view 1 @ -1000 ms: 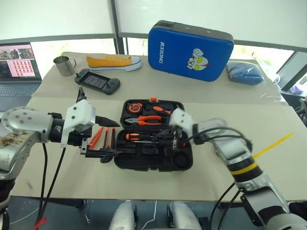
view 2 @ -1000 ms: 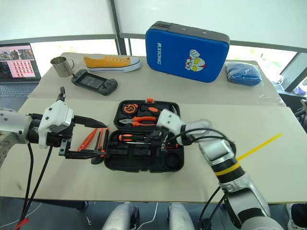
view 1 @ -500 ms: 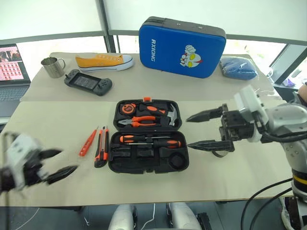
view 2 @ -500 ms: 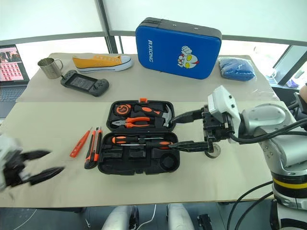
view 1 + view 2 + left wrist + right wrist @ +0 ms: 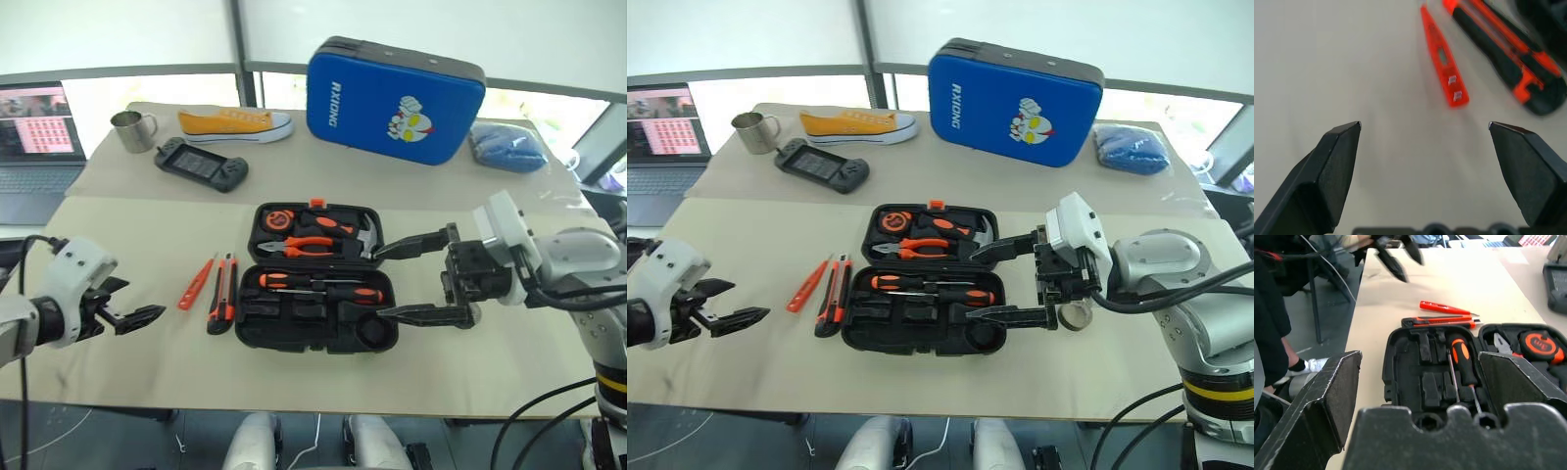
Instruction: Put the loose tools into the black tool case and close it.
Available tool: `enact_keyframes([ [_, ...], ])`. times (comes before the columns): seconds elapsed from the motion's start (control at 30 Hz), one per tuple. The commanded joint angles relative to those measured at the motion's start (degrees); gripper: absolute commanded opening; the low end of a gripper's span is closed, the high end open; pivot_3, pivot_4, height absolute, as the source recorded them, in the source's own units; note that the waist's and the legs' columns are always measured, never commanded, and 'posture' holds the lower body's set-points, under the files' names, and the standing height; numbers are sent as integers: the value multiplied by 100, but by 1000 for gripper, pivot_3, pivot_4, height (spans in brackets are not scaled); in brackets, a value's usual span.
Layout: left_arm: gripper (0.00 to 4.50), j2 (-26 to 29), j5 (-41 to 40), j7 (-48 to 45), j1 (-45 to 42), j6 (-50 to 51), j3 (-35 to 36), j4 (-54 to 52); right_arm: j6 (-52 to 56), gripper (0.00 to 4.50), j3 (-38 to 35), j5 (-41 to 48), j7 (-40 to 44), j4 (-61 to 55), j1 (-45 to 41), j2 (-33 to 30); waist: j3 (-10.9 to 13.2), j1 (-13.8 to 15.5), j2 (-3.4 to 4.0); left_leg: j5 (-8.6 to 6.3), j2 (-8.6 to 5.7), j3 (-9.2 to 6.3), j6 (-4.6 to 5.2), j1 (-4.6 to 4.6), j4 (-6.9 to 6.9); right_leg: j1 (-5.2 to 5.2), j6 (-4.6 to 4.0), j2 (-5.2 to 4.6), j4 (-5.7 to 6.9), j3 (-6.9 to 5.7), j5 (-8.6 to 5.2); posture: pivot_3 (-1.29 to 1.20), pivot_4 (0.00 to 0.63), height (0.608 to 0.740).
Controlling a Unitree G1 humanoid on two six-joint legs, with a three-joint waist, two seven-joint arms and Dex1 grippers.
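The black tool case [image 5: 245,331] lies open mid-table. Its far half holds a tape measure, pliers and a hammer. Two screwdrivers [image 5: 318,285] with orange-and-black handles lie in its near half [image 5: 1462,355]. Left of the case, on the table, lie a slim orange pen-like tool [image 5: 197,282] and a black-and-orange utility knife [image 5: 222,293], side by side. My right gripper [image 5: 380,283] hangs open over the case's right end, holding nothing. My left gripper [image 5: 132,305] is open and empty, low over the table well left of the pen-like tool [image 5: 1442,56] and the knife [image 5: 1503,51].
At the back of the table stand a blue cartoon-printed case [image 5: 395,98], a yellow shoe [image 5: 235,123], a metal mug [image 5: 128,130], a game controller [image 5: 201,164] and a blue cloth [image 5: 509,149]. A laptop [image 5: 39,122] sits far left. A person in dark clothes [image 5: 1268,308] is beside the table's left end.
My right gripper has opened and drawn back to the right from the screwdrivers in the case. My left gripper has swung left and down, away from the two loose tools.
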Motion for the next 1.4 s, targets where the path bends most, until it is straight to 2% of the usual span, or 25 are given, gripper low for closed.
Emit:
enact_keyframes([
  [0.03,4500,121,111,229,-1094,697,-1243,648,-119,4449,-190,59,-430,-486,203,54,1,-52,-3,0,5,2,0,-7,-1,-7,-1,8,-5,1,1,0,150,739],
  [0.1,4500,141,356,236,-1831,752,-2061,1219,-95,4449,-245,117,-674,-708,408,105,2,-72,-4,0,-5,-2,0,-3,0,-2,-2,14,1,2,1,0,150,739],
  [0.2,4500,22,479,128,-2634,801,-2780,1856,-66,4449,-300,229,-883,-969,653,108,5,-89,-9,0,2,-1,0,-8,2,-6,-3,29,-4,7,1,0,150,739],
  [0.33,4500,35,886,-32,-3121,460,-3653,2369,-17,4449,-337,364,-1170,-1226,887,121,5,-87,-10,0,5,1,0,-10,3,-9,-4,36,-5,16,1,0,150,739],
  [0.43,4500,-177,1012,-250,-3428,262,-4032,2666,-35,4449,-382,442,-1312,-1327,1045,74,5,-66,-10,0,4,1,0,-9,6,-4,-5,37,-4,15,0,0,150,739],
  [0.53,3787,-284,1180,-454,-3561,101,-4346,2851,-67,4500,-369,462,-1375,-1326,1072,40,5,-26,-9,1,2,3,0,-7,15,2,-4,36,-3,16,0,0,150,739],
  [0.6,3007,-317,1316,-557,-3566,-55,-4482,2985,-100,4500,-339,465,-1398,-1322,1070,17,4,-3,-8,1,2,4,0,-3,18,8,-3,36,-3,15,0,0,150,739],
  [0.77,1188,-522,1704,-509,-3624,-505,-4401,3672,-114,4500,-408,574,-1385,-1279,1030,-56,-10,61,14,1,1,6,1,8,20,16,-3,35,-2,17,-1,0,150,739],
  [0.83,545,-527,1781,-497,-3595,-632,-4287,3819,-121,4500,-450,595,-1332,-1267,1061,-133,-12,61,16,1,1,7,1,16,19,21,-3,36,2,17,-1,0,150,739],
  [0.87,409,-509,1809,-490,-3550,-741,-4207,3883,-133,4500,-463,591,-1310,-1274,1101,-170,-14,61,20,1,1,7,1,18,20,22,-3,36,4,18,-1,0,150,739],
  [0.97,409,-320,1903,-520,-3404,-1354,-3884,4065,-83,4500,-559,671,-1278,-1269,1252,-277,-16,55,21,1,3,7,1,21,20,22,-4,38,8,21,-1,0,150,739],
  [1.1,409,-170,2097,-648,-3657,-2516,-3552,4125,-59,4500,-749,778,-997,-1245,1579,-564,-12,47,13,2,8,7,0,16,20,16,-7,42,9,22,1,0,150,739],
  [1.27,409,-236,1792,-1585,-4043,-3476,-3370,3173,-150,4500,-735,693,-1110,-1294,1720,-611,-1,84,-21,2,9,4,0,-29,39,-2,-4,41,2,10,3,0,150,739],
  [1.4,409,-440,1678,-2387,-4084,-3841,-3722,2252,-115,4500,-792,717,-1169,-1407,1859,-646,-1,79,-21,-6,7,5,11,-43,73,5,11,35,-7,14,7,0,150,739],
])
